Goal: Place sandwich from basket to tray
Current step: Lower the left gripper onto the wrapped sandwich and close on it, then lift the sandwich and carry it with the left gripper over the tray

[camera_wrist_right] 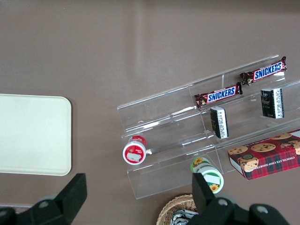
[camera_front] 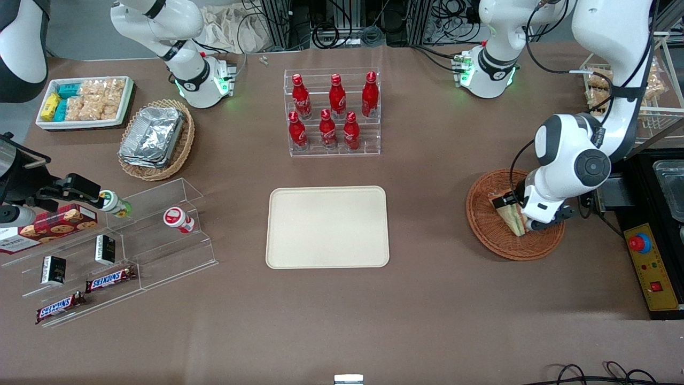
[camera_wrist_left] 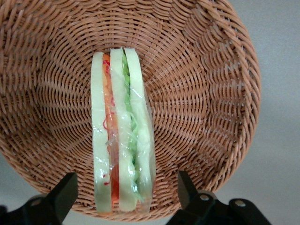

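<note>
The sandwich [camera_wrist_left: 123, 136], a plastic-wrapped wedge of pale bread with green and orange filling, lies in the reddish-brown wicker basket [camera_front: 489, 230] toward the working arm's end of the table. My gripper [camera_wrist_left: 127, 190] hangs low over the basket, open, with one black finger on each side of the sandwich's wide end and gaps between fingers and bread. From the front, the sandwich [camera_front: 511, 215] shows partly under the wrist, and the gripper [camera_front: 526, 223] partly hides it. The cream tray [camera_front: 327, 226] lies bare at the table's middle, beside the basket [camera_wrist_left: 197, 108].
A clear rack of red bottles [camera_front: 333, 113] stands farther from the front camera than the tray. A control box with a red button [camera_front: 639, 243] sits beside the basket at the table's end. Snack shelves [camera_front: 115, 246], a foil-container basket [camera_front: 155, 138] and a white bin [camera_front: 85, 101] lie toward the parked arm's end.
</note>
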You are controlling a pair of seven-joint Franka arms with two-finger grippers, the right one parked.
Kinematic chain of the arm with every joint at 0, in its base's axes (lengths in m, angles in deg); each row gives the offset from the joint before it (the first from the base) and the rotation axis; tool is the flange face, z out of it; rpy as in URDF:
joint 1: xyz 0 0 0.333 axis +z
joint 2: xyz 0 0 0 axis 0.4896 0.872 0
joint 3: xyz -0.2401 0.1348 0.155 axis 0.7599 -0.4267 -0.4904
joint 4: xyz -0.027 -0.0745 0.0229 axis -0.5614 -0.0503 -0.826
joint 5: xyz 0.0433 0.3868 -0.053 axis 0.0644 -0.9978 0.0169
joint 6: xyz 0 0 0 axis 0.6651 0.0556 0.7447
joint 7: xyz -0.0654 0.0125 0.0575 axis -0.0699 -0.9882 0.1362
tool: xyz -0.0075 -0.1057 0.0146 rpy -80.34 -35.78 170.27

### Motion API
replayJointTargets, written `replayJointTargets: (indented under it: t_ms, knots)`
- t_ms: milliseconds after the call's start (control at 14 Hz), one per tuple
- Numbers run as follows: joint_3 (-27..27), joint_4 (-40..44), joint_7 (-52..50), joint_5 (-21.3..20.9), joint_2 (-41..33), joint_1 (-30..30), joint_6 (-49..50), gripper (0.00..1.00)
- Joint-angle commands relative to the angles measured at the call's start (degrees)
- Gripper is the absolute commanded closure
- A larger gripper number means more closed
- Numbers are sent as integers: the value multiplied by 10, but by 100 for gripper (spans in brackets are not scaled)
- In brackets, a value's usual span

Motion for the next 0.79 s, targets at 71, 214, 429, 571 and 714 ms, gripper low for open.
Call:
replayJointTargets:
  t_ms: [71, 214, 429, 571, 714]
  knots:
    - [0, -25, -12, -5, 0, 1, -43, 35]
    - [-1, -22, -10, -5, -3, 1, -40, 62]
    - [-1, -9, -11, -5, -29, 0, -1, 97]
    - [3, 23, -25, -4, -58, -1, 66, 97]
    - [23, 75, -40, -1, -70, -2, 141, 97]
